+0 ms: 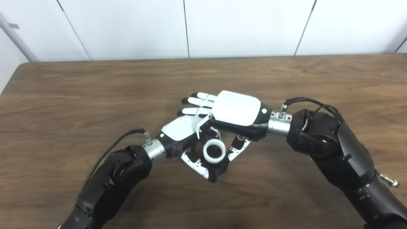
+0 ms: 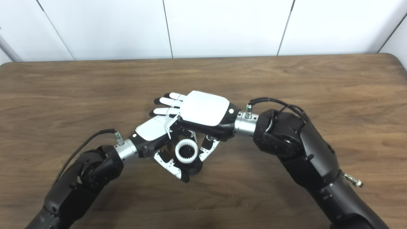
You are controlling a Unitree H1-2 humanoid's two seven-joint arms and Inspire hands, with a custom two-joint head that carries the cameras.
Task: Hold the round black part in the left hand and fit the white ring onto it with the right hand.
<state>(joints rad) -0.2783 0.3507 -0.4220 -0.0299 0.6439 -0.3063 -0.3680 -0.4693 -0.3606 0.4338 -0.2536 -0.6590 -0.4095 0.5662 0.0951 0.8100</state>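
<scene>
Left hand (image 1: 182, 133) cups black part (image 1: 219, 167), mostly hidden. White ring (image 1: 214, 150) seated on it, above table (image 1: 95, 95). Right hand (image 1: 235, 111) above, fingers flat; thumb beside ring, contact unclear. Risk: off-axis push cocks ring, jams.

toothed white ring (image 1: 214, 151), seated on black part (image 1: 222, 167)

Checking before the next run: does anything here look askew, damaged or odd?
Nothing stands out. The white ring sits between the left hand and right hand above the table; no damage shows.
</scene>
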